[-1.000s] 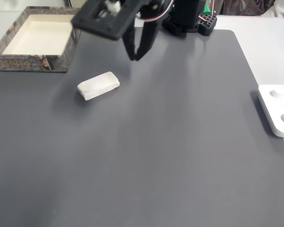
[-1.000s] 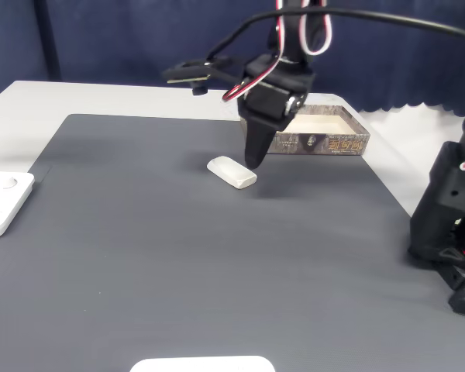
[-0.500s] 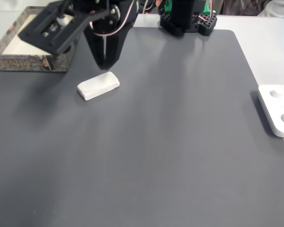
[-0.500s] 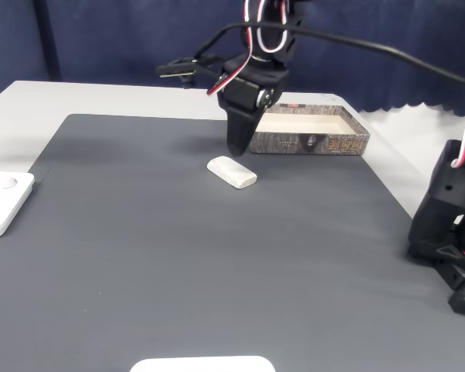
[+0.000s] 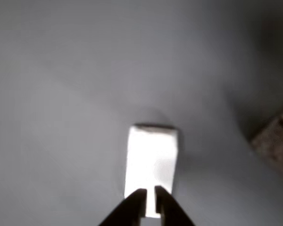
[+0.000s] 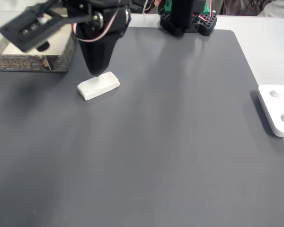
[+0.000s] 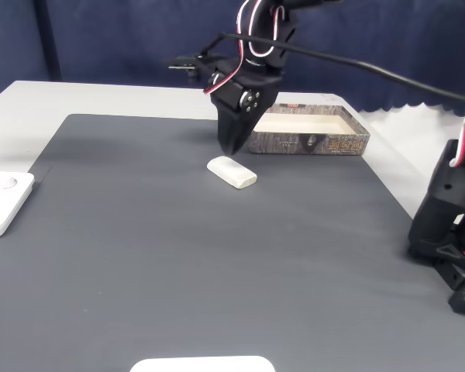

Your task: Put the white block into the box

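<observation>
The white block lies flat on the dark grey mat, a short way in front of the box, and nothing holds it. My gripper points down just above the block's far end, its fingers together with only a thin slit between the tips. In the other view the gripper comes in from the bottom edge over the near end of the block. In a fixed view from the mat's right side, the gripper hangs between the block and the box, whose pale inside is bare.
A flat white device lies at the mat's right edge, and shows at the bottom from that side. Another white object sits at that view's left edge. The black arm base stands at the right.
The gripper has swung from beside the block toward the box side and come down, so its tips now hang right over the block. The block has not moved.
</observation>
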`<state>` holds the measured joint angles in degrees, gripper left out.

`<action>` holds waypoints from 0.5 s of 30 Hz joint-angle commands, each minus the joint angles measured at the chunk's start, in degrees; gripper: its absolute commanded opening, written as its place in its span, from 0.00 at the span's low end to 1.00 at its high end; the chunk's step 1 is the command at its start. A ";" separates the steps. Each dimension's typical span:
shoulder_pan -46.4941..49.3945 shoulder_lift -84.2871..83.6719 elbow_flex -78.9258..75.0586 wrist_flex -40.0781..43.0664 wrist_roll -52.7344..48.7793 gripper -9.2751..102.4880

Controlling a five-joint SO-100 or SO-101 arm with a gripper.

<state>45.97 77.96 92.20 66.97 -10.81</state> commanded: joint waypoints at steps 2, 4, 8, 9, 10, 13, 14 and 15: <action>1.14 2.46 -1.32 -0.79 -5.36 0.07; 1.14 2.55 -1.05 -0.62 -5.62 0.07; 1.23 2.46 -0.44 -0.62 -6.24 0.07; 1.41 2.46 -0.44 -0.53 -6.33 0.07; 1.49 2.46 -0.35 -0.53 -6.33 0.07; 1.76 2.55 -0.35 -0.35 -5.54 0.09; 2.02 2.64 -0.35 -0.18 -4.13 0.10; 2.29 2.72 -0.35 0.18 -2.55 0.13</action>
<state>46.58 77.96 92.20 66.97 -15.73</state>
